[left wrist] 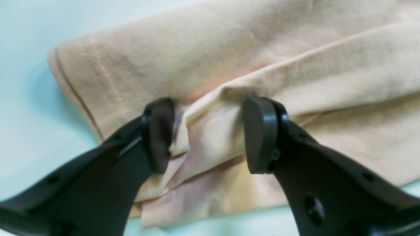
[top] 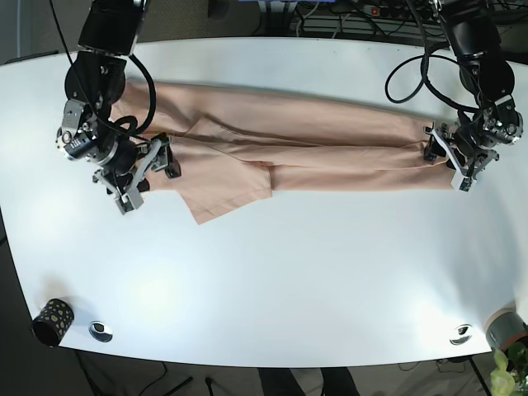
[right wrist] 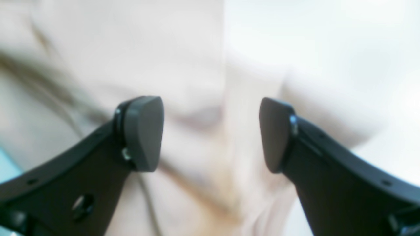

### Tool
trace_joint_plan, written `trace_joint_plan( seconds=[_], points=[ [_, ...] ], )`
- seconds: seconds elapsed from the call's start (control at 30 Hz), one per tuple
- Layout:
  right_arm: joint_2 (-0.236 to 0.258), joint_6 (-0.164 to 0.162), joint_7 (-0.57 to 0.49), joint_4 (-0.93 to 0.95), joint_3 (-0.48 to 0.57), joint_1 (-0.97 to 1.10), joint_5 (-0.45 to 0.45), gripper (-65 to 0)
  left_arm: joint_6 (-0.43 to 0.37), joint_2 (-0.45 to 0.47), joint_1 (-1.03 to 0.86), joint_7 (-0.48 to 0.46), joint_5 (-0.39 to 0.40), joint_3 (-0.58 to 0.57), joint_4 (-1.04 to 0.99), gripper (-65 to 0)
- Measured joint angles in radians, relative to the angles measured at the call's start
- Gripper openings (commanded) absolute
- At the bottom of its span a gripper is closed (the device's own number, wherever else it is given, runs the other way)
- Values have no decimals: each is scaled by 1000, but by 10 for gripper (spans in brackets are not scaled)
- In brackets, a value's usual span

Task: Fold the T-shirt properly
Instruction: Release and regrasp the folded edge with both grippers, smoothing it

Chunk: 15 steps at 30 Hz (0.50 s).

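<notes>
A beige T-shirt [top: 313, 148] lies on the white table [top: 289, 272] as a long band folded lengthwise, with one flap sticking out toward the front at its left part. My left gripper [top: 452, 161] is at the shirt's right end. In the left wrist view the left gripper [left wrist: 210, 134] is open, with a raised fold of the T-shirt [left wrist: 229, 49] between its fingers. My right gripper [top: 157, 165] sits at the shirt's left end. In the right wrist view, the right gripper [right wrist: 210, 134] is open just above the blurred T-shirt [right wrist: 131, 49].
A small dark patterned cup [top: 52, 320] stands at the table's front left corner beside a metal fitting [top: 101, 331]. Another fitting [top: 460, 334] and a grey pot [top: 505, 334] with a plant are at the front right. Cables run along the back edge.
</notes>
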State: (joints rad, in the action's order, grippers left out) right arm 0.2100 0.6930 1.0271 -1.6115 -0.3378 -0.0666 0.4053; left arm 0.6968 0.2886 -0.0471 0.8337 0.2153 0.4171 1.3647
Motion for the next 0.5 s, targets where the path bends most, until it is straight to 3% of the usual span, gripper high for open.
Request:
trace_joint_plan(
  seconds=[0.2,0.5],
  points=[
    [-12,0,6,74,3,-101,-4,-214,0,0,-11,-14,7,3,0,-332],
    [-24,-3,-63,444,5,-261,-9,-214,0,0,-11,-12,10,5,2,-332]
  ],
)
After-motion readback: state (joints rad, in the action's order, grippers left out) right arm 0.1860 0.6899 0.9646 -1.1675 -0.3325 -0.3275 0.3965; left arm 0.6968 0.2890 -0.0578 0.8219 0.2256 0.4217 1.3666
